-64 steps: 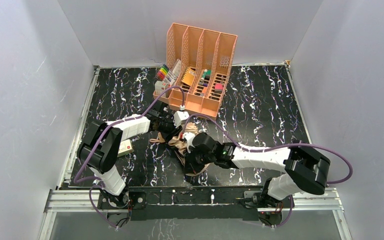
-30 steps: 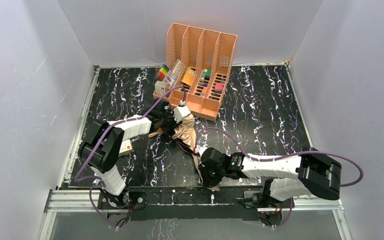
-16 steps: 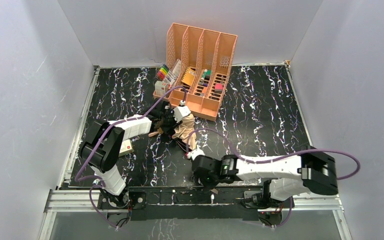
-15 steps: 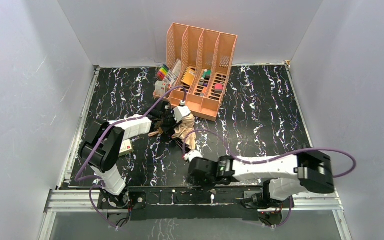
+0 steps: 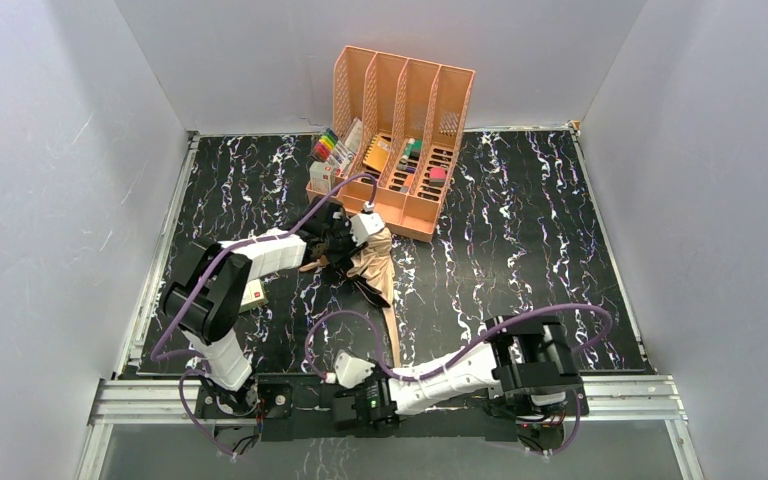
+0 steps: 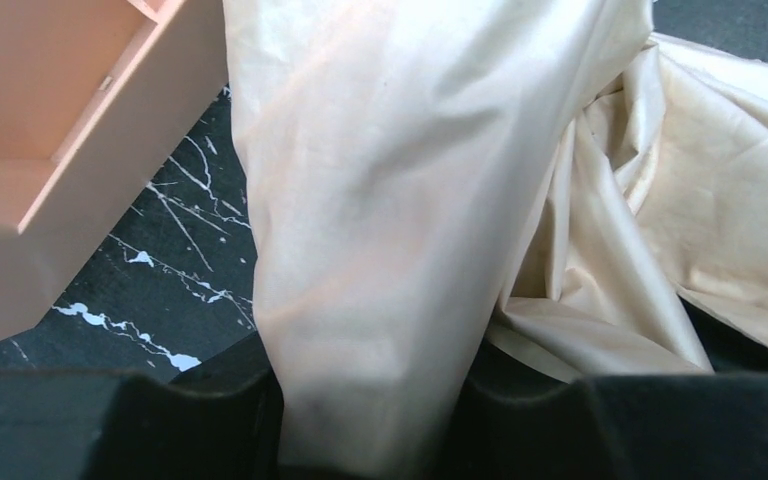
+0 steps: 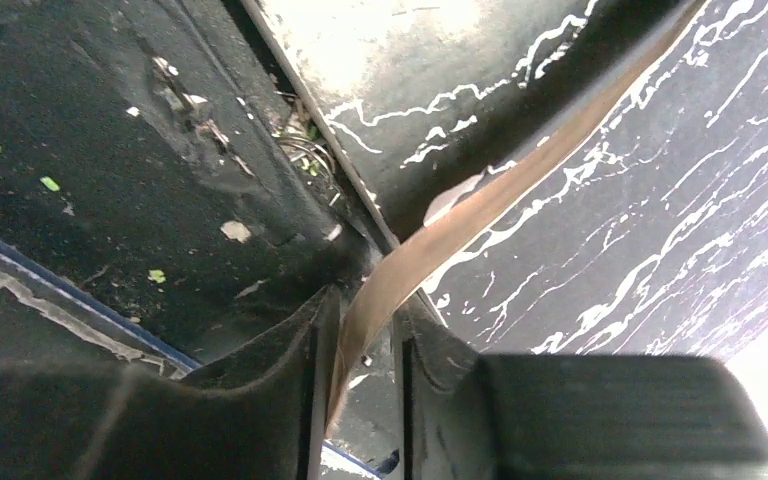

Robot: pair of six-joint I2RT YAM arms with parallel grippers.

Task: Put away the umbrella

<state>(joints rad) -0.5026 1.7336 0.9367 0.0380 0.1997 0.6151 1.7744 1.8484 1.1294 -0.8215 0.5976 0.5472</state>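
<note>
The umbrella (image 5: 372, 262) lies as a bunched tan canopy in front of the file organizer, with one narrow tan strip (image 5: 394, 335) stretched toward the near edge. My left gripper (image 5: 352, 238) is shut on the bundled canopy; in the left wrist view the fabric (image 6: 380, 200) fills the gap between the fingers (image 6: 210, 425). My right gripper (image 5: 357, 405) is low over the front rail. In the right wrist view its jaws (image 7: 365, 300) stand slightly apart, and the tan strip (image 7: 500, 190) runs loosely between them, resting against one finger (image 7: 315, 340). The handle is hidden.
The peach file organizer (image 5: 400, 130) stands at the back centre, its corner close to my left gripper (image 6: 40, 130). Coloured markers (image 5: 328, 148) sit at its left. A small cream box (image 5: 250, 293) lies by the left arm. The table's near edge and metal rail (image 7: 110, 150) are under my right gripper.
The right arm has swung back and left to the front rail, drawing the tan strip out long, and its jaws have parted. The left arm has kept its grip and barely moved.
</note>
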